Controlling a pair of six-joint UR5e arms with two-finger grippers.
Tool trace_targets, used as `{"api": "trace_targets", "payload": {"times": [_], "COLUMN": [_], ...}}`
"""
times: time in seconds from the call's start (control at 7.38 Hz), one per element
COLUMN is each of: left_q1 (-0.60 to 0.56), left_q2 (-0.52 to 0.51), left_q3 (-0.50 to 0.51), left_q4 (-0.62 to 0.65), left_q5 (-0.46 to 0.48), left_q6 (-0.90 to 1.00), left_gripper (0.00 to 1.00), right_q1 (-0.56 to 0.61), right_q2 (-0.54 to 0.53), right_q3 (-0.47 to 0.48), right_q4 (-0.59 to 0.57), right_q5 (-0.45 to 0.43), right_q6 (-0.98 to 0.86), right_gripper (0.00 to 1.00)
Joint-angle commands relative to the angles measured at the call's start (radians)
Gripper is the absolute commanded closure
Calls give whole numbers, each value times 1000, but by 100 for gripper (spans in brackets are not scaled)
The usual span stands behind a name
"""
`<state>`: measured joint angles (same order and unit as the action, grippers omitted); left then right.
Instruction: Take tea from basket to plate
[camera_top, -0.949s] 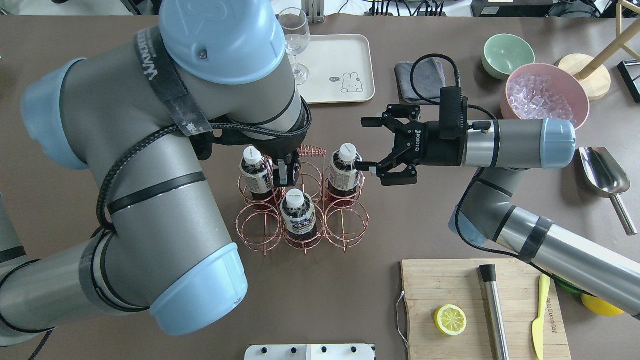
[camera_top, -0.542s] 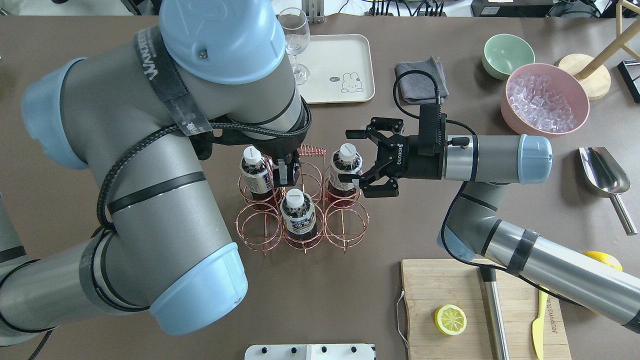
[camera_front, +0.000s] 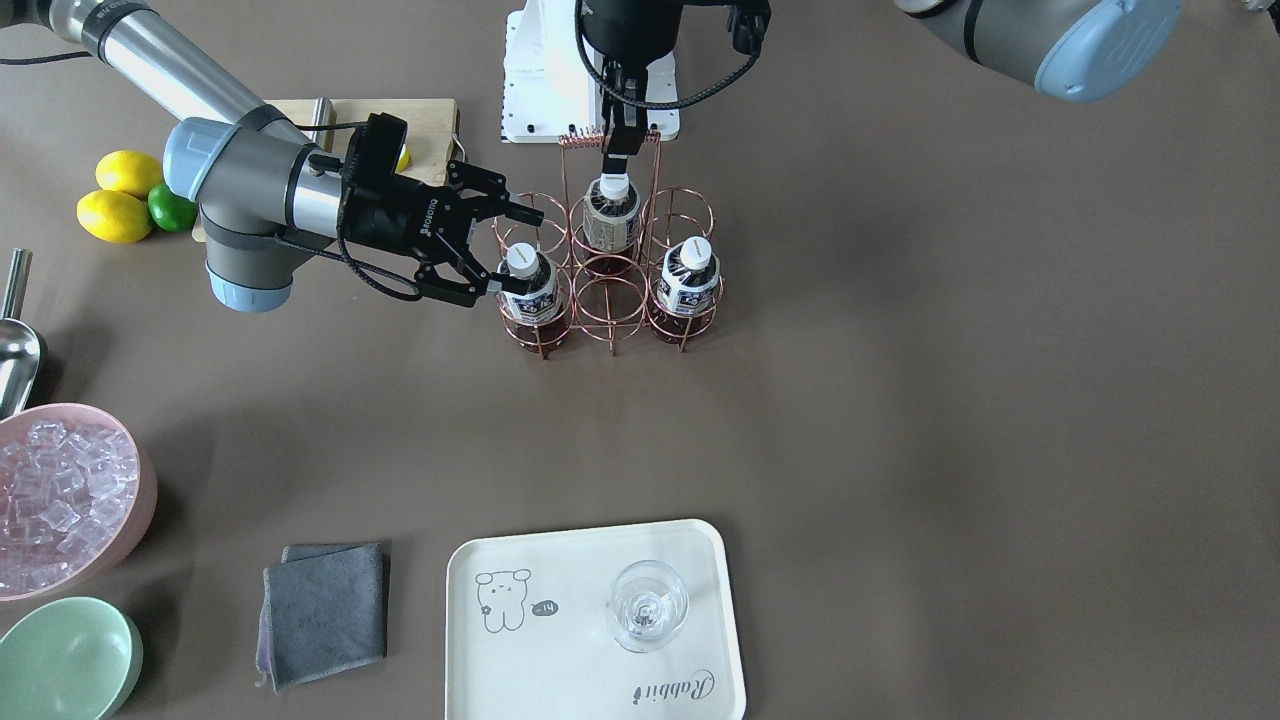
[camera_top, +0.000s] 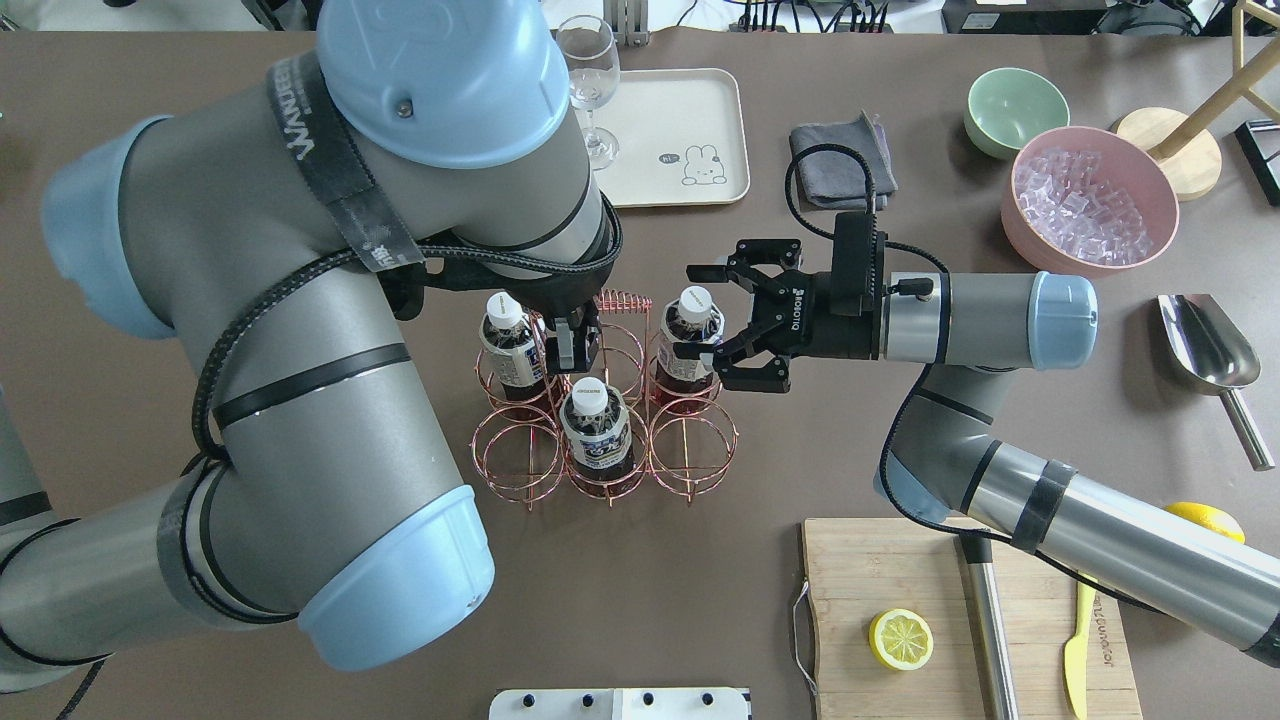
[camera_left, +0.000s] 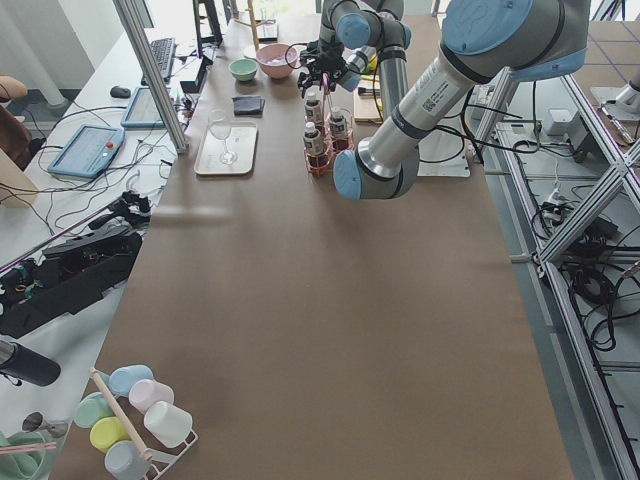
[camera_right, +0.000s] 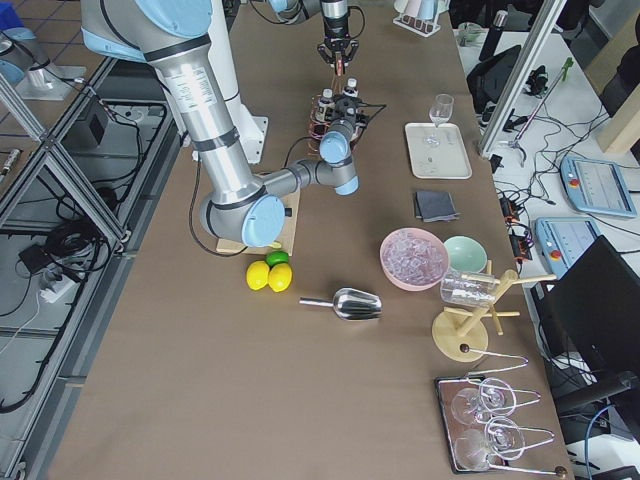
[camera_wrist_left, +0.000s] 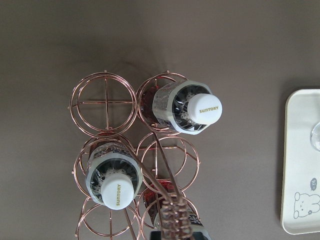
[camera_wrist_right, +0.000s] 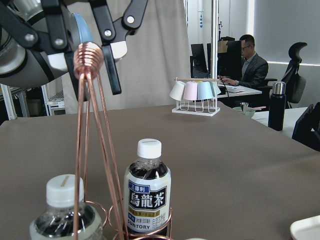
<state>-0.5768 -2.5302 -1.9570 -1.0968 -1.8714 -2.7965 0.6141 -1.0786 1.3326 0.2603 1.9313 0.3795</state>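
The copper wire basket stands mid-table with three tea bottles in its rings. My left gripper is shut on the coiled top of the basket's handle. My right gripper is open, its fingers on either side of the right-hand tea bottle, level with its neck; in the front view this gripper is at the bottle on the view's left. The other bottles stand untouched. The cream plate lies at the far side of the table.
A wine glass stands on the plate's left part. A grey cloth, a mint bowl and a pink bowl of ice lie to the plate's right. A cutting board and a metal scoop are near the right arm.
My right gripper has moved left, still open, from beside the right-hand bottle to straddling it. My left gripper and the basket have not moved.
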Motion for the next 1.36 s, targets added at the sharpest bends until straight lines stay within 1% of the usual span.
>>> {"api": "trace_targets", "payload": {"times": [0.0, 0.14, 0.27, 0.41, 0.54, 0.68, 0.81, 1.08, 1.22], "left_q1": [-3, -3, -3, -1, -1, -1, -1, -1, -3], "left_q2": [1, -1, 1, 1, -1, -1, -1, 1, 1], "left_q3": [0, 0, 1, 1, 1, 3, 3, 4, 4], "left_q4": [0, 0, 0, 0, 0, 0, 0, 2, 2], "left_q5": [0, 0, 0, 0, 0, 0, 0, 0, 0], "left_q6": [0, -2, 0, 0, 0, -2, 0, 0, -2], "left_gripper": [100, 100, 100, 100, 100, 100, 100, 100, 100], "right_q1": [-4, -2, -2, 6, 44, 103, 148, 220, 263], "right_q2": [-4, -9, -14, -9, -3, 2, 12, 14, 23], "right_q3": [-6, -6, -6, 6, 37, 106, 178, 253, 266], "right_q4": [0, 0, -1, -1, -22, -108, -193, -274, -311], "right_q5": [-2, -2, -2, -2, 9, 64, 96, 126, 136], "right_q6": [7, 9, 10, 53, 117, 148, 154, 279, 333], "right_gripper": [65, 92, 100, 100, 100, 100, 100, 100, 100]}}
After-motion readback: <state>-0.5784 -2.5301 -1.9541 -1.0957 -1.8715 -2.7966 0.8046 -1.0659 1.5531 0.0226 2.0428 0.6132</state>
